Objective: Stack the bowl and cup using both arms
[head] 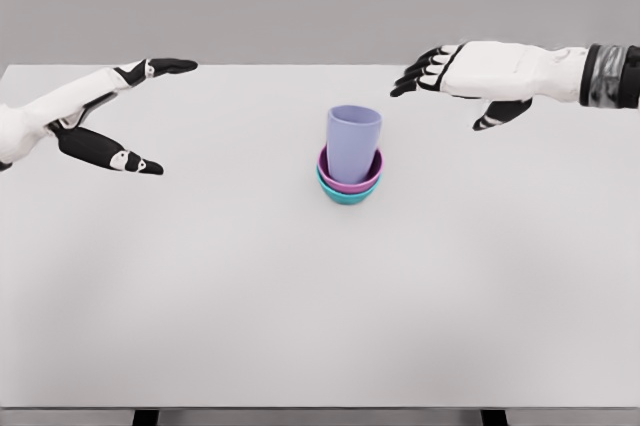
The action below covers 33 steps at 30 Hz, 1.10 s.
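The only obstacle on the bench (200, 296) is the stack at its middle: a cup (353, 144) standing upright in a pink bowl (330, 172) nested in a teal bowl (345, 197). Open bench lies on every side of it. The left hand (95, 116) and right hand (480, 74) hang well apart from the stack, with a free path in from either side.

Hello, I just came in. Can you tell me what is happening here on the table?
A robot with two white arms is stacking dishes. On the white table a lilac cup stands inside a pink bowl, which sits in a teal bowl. The left hand and the right hand are both open, apart from the stack, holding nothing.
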Each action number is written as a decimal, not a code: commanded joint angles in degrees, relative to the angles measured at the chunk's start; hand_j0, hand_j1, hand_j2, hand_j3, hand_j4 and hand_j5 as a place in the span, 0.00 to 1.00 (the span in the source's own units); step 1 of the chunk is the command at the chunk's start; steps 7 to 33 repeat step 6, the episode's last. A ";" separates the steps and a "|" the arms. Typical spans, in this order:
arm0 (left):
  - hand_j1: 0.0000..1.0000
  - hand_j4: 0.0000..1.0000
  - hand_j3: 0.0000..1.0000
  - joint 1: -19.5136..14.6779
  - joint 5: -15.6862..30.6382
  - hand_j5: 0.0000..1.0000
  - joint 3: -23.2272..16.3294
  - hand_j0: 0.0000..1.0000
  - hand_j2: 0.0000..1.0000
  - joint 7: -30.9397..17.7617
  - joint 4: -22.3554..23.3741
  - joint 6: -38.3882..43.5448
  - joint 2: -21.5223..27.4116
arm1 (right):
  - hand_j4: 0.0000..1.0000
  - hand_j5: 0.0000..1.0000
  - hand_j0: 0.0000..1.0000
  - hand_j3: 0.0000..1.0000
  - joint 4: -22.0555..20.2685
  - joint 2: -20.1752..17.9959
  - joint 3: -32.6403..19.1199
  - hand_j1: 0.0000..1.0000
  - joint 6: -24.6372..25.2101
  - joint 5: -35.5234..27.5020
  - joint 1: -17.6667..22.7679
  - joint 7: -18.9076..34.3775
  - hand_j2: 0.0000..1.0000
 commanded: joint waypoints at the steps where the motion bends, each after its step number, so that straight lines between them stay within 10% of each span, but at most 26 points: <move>1: 1.00 1.00 1.00 0.09 0.42 1.00 0.05 1.00 1.00 0.02 -0.03 0.13 0.06 | 1.00 1.00 1.00 1.00 1.01 -7.54 -4.30 1.00 -0.06 -0.15 0.84 0.02 1.00; 6: 1.00 1.00 1.00 0.00 0.42 1.00 0.05 1.00 1.00 0.02 -0.03 0.13 0.06 | 1.00 1.00 1.00 1.00 1.54 -11.24 -6.33 1.00 -0.06 -0.06 6.30 0.02 1.00; 33: 1.00 1.00 1.00 0.00 0.42 1.00 0.05 1.00 1.00 0.02 -0.03 0.13 0.06 | 1.00 1.00 1.00 1.00 1.54 -11.24 -6.33 1.00 -0.06 -0.06 6.30 0.02 1.00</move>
